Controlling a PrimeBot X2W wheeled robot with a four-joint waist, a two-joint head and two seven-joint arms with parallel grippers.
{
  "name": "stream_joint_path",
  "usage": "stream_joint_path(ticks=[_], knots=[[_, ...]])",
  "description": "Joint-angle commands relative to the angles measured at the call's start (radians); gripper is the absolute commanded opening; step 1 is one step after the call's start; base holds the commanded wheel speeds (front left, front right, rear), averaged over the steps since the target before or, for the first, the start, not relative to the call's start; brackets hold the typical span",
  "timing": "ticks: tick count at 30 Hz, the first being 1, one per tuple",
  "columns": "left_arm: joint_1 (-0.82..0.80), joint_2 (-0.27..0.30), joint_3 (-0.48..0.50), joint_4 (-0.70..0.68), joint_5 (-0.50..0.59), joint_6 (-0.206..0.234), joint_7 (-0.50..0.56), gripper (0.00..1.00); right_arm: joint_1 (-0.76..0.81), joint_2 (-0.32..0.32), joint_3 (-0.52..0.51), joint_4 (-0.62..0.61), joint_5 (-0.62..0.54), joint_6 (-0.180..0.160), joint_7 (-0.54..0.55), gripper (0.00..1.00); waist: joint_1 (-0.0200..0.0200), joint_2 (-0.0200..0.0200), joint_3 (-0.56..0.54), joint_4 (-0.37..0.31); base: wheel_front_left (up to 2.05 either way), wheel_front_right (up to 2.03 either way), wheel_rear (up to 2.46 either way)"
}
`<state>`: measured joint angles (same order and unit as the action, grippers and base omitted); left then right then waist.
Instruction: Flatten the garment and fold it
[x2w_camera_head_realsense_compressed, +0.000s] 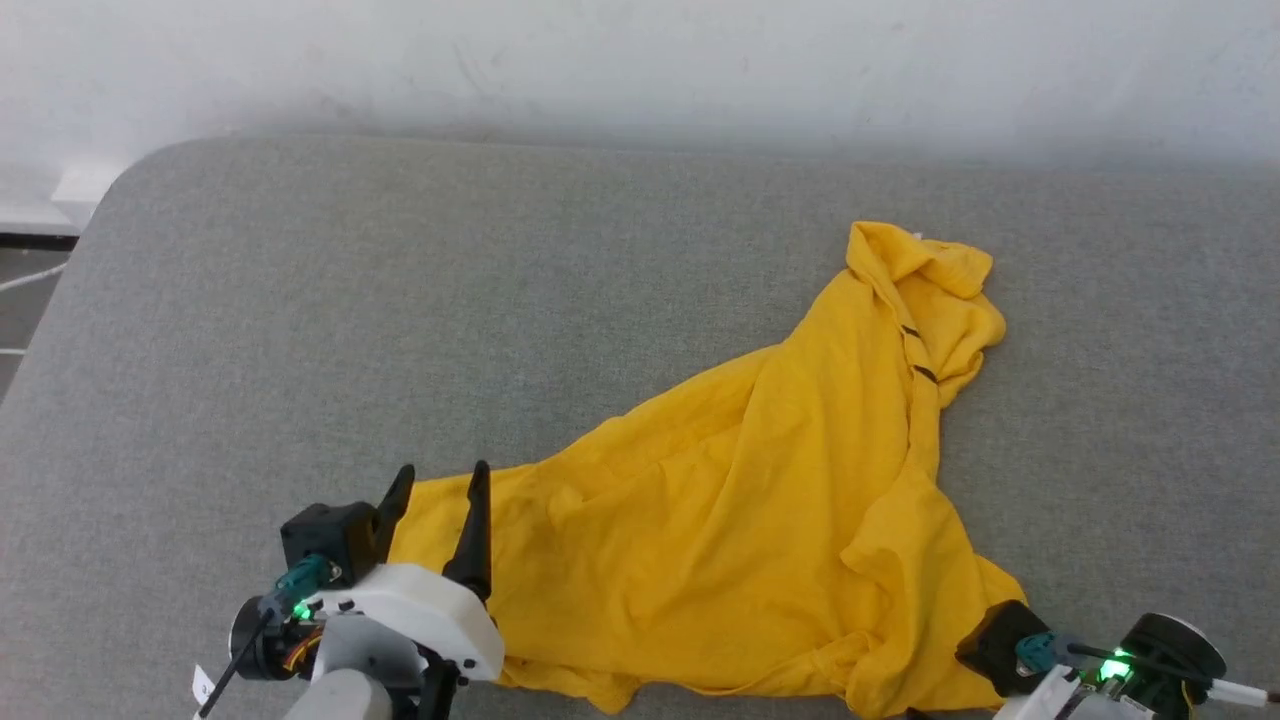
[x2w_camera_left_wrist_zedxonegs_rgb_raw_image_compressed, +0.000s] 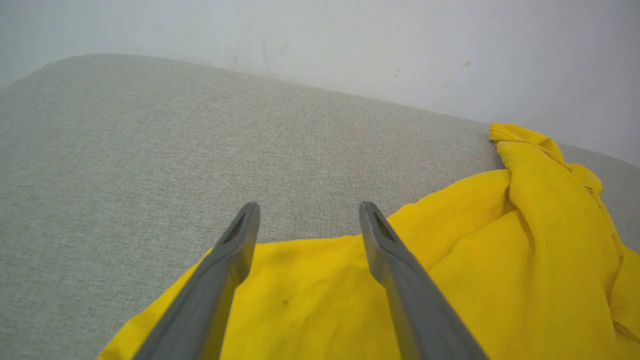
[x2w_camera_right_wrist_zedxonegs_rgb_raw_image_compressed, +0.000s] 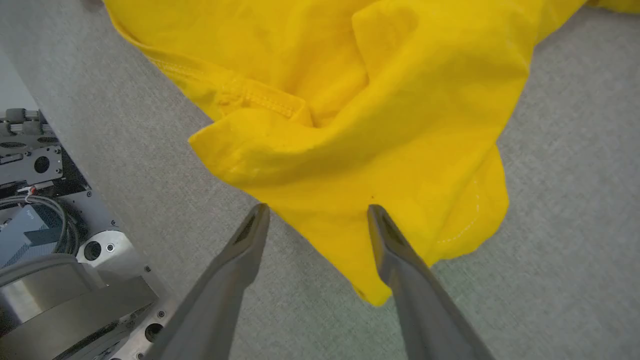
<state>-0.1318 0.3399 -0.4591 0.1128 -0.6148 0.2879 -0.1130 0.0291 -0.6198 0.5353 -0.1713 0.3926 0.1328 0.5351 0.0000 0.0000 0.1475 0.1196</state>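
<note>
Left hand (x2w_camera_head_realsense_compressed: 443, 470) sits at the near left, its 2 fingers spread apart over the shirt's (x2w_camera_head_realsense_compressed: 760, 500) left corner, gripping nothing. Right hand (x2w_camera_right_wrist_zedxonegs_rgb_raw_image_compressed: 317, 209) is spread too, its fingers over the near right corner of the cloth. Yellow and crumpled, the shirt lies in a rough triangle on the grey desk (x2w_camera_head_realsense_compressed: 400, 300), with 2 black stripes (x2w_camera_head_realsense_compressed: 918, 352) near its bunched far end.
</note>
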Motion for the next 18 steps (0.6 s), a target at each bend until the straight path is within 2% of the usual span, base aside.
stream_joint_path(ticks=[1,10,11,12,15,18], knots=[[-0.02,-0.005,-0.004,0.004,0.0,-0.004,0.002,1.0,-0.022,0.001,0.01,0.018,-0.011,-0.002,-0.007,1.0,0.0,0.0,0.014,0.013,0.0,0.0,0.0],[-0.04,-0.007,-0.01,0.018,0.001,-0.008,0.001,1.0,-0.085,0.015,0.081,0.164,0.0,-0.002,-0.036,1.0,0.0,0.0,0.033,0.041,0.0,0.0,0.0],[-0.04,-0.006,-0.009,0.019,0.0,-0.007,0.001,1.0,-0.09,0.018,0.085,0.179,0.006,-0.002,-0.043,0.38,0.0,0.0,0.033,0.042,0.0,0.0,0.0],[-0.039,-0.006,-0.01,0.02,0.0,-0.007,0.0,1.0,-0.093,0.023,0.082,0.191,0.018,-0.002,-0.055,0.0,0.0,0.0,0.031,0.043,0.0,0.0,0.0],[-0.03,-0.003,-0.008,0.025,-0.003,-0.003,-0.002,1.0,-0.085,0.047,0.032,0.209,0.067,-0.002,-0.095,0.0,0.0,0.0,0.015,0.037,0.0,0.0,0.0],[-0.013,0.004,-0.002,0.028,-0.009,0.002,-0.003,1.0,-0.054,0.089,-0.059,0.19,0.172,-0.002,-0.134,0.0,0.0,0.0,-0.009,0.016,0.0,0.0,0.0]])
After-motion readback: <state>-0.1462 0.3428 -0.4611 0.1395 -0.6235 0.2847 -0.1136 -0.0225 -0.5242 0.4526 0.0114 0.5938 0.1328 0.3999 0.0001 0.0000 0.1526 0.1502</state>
